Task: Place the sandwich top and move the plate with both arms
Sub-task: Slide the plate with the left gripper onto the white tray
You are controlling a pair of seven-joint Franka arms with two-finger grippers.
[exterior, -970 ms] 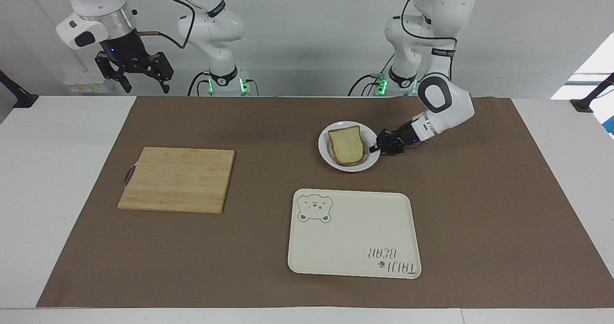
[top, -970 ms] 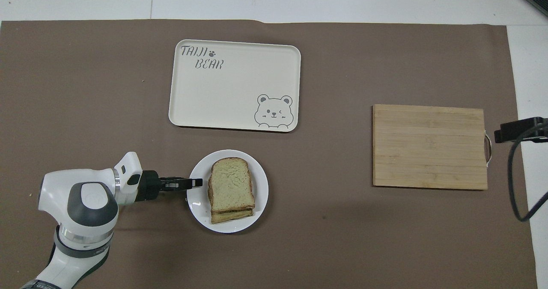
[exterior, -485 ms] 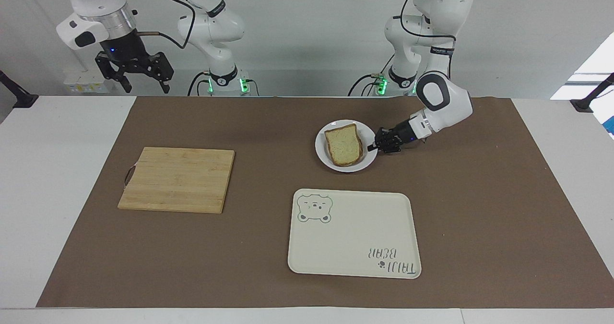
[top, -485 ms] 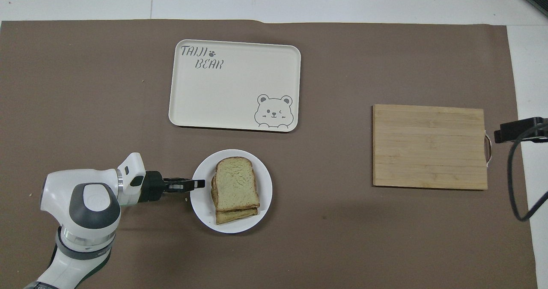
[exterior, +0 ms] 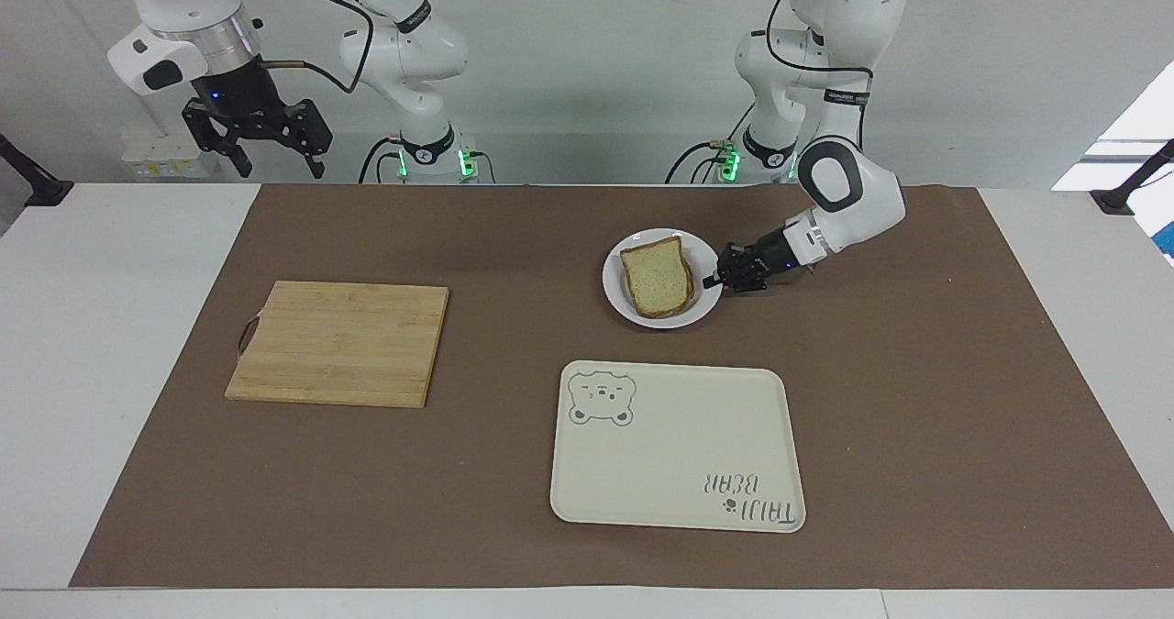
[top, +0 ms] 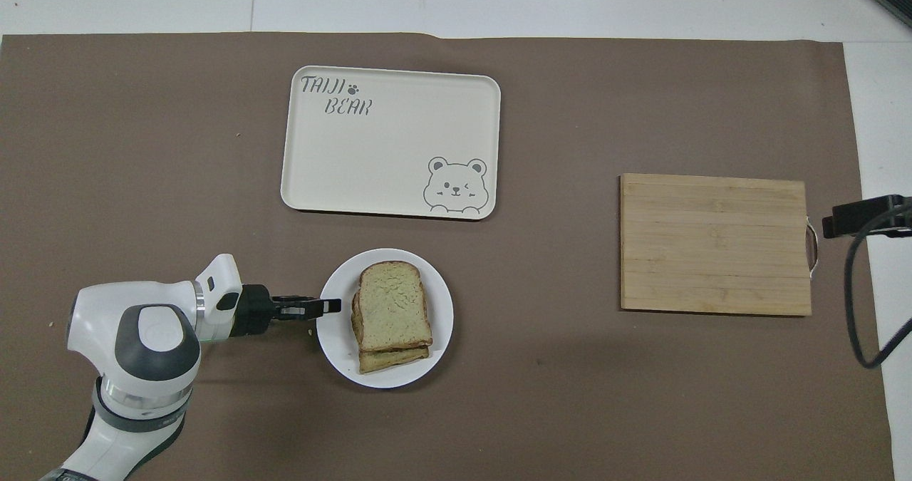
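The sandwich top, a plain tan slice with brown crust, lies on another slice on the small white plate. The plate sits on the brown mat, nearer to the robots than the tray. My left gripper reaches in low from the left arm's end and is shut on the plate's rim. My right gripper hangs open and empty, high over the table's edge at the right arm's end, where that arm waits.
A cream tray with a bear drawing lies farther from the robots than the plate. A bamboo cutting board lies toward the right arm's end. A brown mat covers the table.
The plate with the sandwich has shifted slightly toward the right arm's end, with the left gripper on its rim. The right arm has stayed in place.
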